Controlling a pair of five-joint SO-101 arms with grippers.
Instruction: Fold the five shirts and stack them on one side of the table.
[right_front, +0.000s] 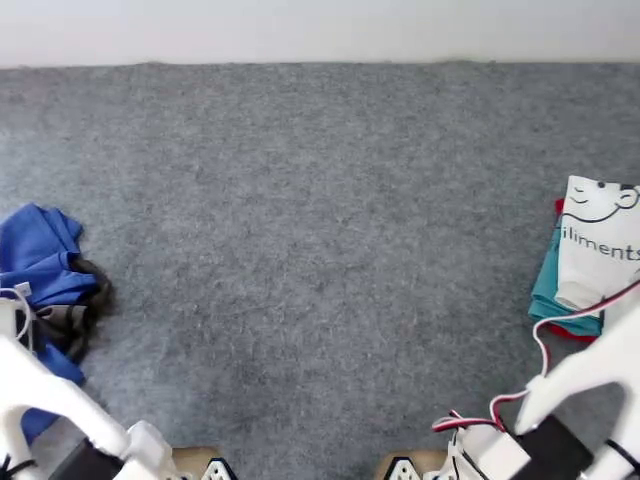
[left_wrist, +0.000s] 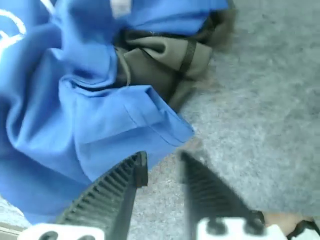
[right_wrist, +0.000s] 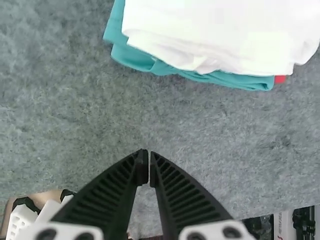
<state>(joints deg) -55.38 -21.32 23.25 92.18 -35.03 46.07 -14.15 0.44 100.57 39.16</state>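
A crumpled blue shirt (right_front: 38, 262) lies at the table's left edge on top of an olive-brown shirt (right_front: 75, 318). In the left wrist view my left gripper (left_wrist: 162, 162) hovers open just short of the blue shirt's hem (left_wrist: 150, 120), with the olive shirt (left_wrist: 165, 60) beyond it. At the right edge sits a folded stack: a white printed shirt (right_front: 598, 245) over a teal shirt (right_front: 552, 290) with a red one (right_front: 572, 335) peeking out beneath. My right gripper (right_wrist: 149, 167) is shut and empty over bare felt, a short way from the stack (right_wrist: 215, 35).
Grey felt (right_front: 320, 230) covers the table, with a white wall along the far edge. Both arm bases (right_front: 60, 420) stand at the near edge, and a red and white cable (right_front: 540, 350) loops by the right arm.
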